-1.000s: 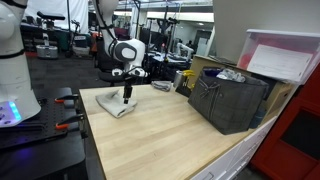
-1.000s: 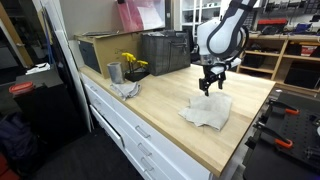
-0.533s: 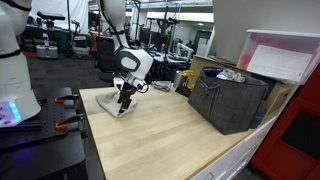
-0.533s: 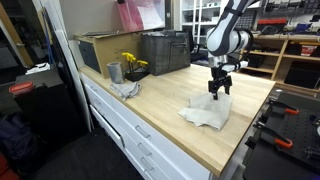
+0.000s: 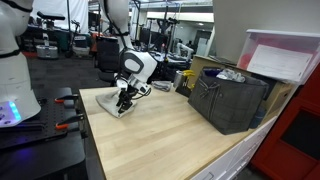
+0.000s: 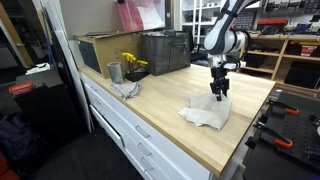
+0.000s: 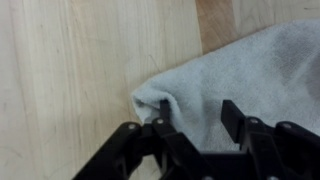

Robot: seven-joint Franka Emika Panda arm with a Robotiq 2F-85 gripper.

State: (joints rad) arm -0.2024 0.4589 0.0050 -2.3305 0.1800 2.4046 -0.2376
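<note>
Straddling the folded corner of a grey cloth (image 7: pixel 262 68), the end effector (image 7: pixel 198 118) is partly open and closing — nothing pinched. The cloth lies on the wooden surface (image 7: pixel 70 70) — corner pointing left, length running right in the wrist view.

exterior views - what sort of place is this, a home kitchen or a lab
Probably a robotics lab or workshop: a wooden workbench with drawers, stocked shelving behind, and the robot's own white base beside the bench.
</note>
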